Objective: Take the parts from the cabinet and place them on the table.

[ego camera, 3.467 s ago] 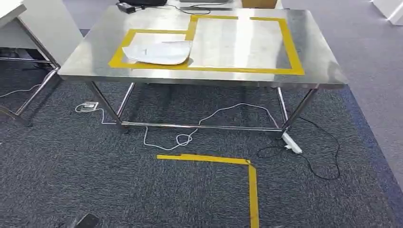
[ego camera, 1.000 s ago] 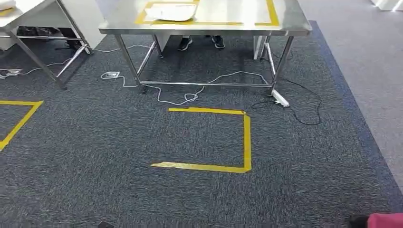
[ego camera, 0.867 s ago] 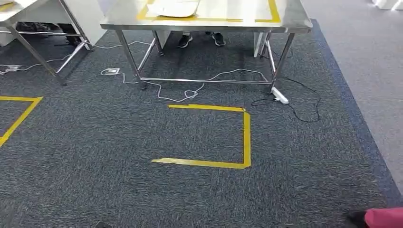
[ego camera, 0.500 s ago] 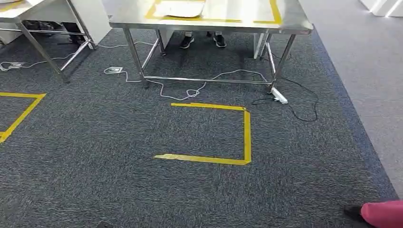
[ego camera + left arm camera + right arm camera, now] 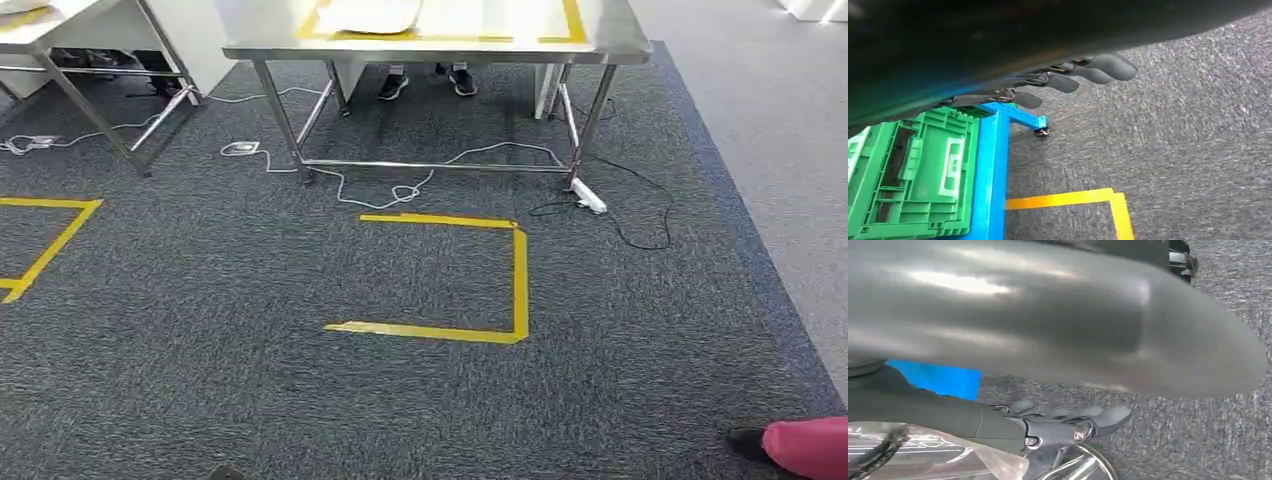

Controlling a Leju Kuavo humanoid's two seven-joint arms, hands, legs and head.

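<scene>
Steel table (image 5: 600,48) cut off at frame top; bag (image 5: 365,15) half visible.

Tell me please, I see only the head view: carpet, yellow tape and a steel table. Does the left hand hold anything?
Observer: No. In the left wrist view, the left hand has its fingers stretched out with nothing in them.
Operator: What stands near that hand?
Observer: A green crate sits on a blue frame that has a small caster.
Operator: And the right hand?
Observer: The right hand is beside a clear plastic bag. I cannot tell whether it grips the bag.
</scene>
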